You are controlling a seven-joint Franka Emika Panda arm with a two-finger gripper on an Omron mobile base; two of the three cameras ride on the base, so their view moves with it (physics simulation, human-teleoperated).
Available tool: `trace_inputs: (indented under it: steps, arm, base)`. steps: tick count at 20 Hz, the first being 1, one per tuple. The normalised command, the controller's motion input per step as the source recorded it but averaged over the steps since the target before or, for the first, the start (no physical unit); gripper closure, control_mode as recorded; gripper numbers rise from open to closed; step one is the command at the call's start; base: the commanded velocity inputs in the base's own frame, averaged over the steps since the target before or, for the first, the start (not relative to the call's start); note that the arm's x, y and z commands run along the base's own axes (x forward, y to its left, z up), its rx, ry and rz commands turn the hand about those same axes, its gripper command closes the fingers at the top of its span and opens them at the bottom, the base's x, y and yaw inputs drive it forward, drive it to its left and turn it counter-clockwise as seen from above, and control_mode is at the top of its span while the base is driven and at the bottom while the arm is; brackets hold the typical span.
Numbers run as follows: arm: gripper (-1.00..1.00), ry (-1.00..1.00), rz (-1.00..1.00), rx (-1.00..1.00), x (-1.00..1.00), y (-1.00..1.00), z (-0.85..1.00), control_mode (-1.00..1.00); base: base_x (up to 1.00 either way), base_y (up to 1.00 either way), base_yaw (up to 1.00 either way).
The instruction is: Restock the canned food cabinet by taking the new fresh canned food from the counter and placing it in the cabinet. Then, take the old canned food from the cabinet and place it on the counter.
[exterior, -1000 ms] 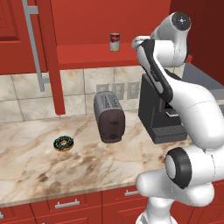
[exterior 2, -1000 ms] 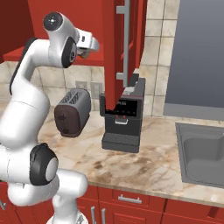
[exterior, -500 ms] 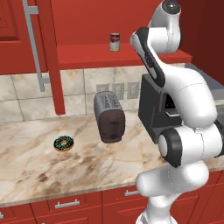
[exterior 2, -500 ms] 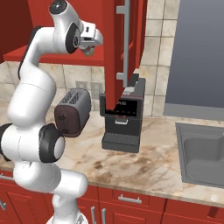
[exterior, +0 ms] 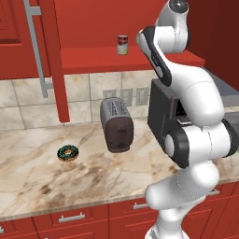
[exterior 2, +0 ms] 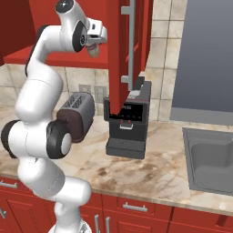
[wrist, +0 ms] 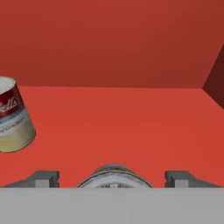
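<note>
The new fresh canned food (wrist: 114, 176) shows its silver top between my fingertips. In the right base view this tin (exterior 2: 94, 51) hangs tilted from my hand above the shelf's edge. My gripper (wrist: 113, 178) (exterior 2: 94, 44) is closed on it, reaching into the red cabinet (exterior: 93, 60). The old canned food (wrist: 11, 116), red above and white below, stands upright on the same shelf to the left in the hand view, and in the left base view (exterior: 122, 45) it stands beside my arm. The beige counter (exterior: 46, 172) lies below.
The cabinet door (exterior: 52, 60) stands open with its grey bar handle (exterior: 37, 46); it also hangs near the arm in the right base view (exterior 2: 123, 50). On the counter are a dark toaster (exterior: 116, 125), a coffee machine (exterior 2: 129, 123) and a doughnut (exterior: 68, 153). A sink (exterior 2: 211, 159) lies at the right.
The jaws still hold the green-yellow tin, which is not yet on the shelf. The arm has reached further into the cabinet.
</note>
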Motion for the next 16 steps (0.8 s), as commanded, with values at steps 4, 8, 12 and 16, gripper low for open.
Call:
trace_inputs:
  steps: [4,8,12,16]
  arm:
    - [-1.00,-0.19,0.00,0.00,0.45,0.00,0.00,-1.00]
    - [-1.00,-0.30,0.00,0.00,0.11,0.00,0.05,-1.00]
    - [-1.00,-0.41,0.00,0.00,-0.56,0.03,0.47,-1.00]
    - [-1.00,-0.23,0.00,0.00,-0.97,0.00,0.55,-1.00]
  base:
    - [0.00,0.00,0.00]
    - [0.00,0.00,0.00]
    - [0.00,0.00,0.00]
    - [0.00,0.00,0.00]
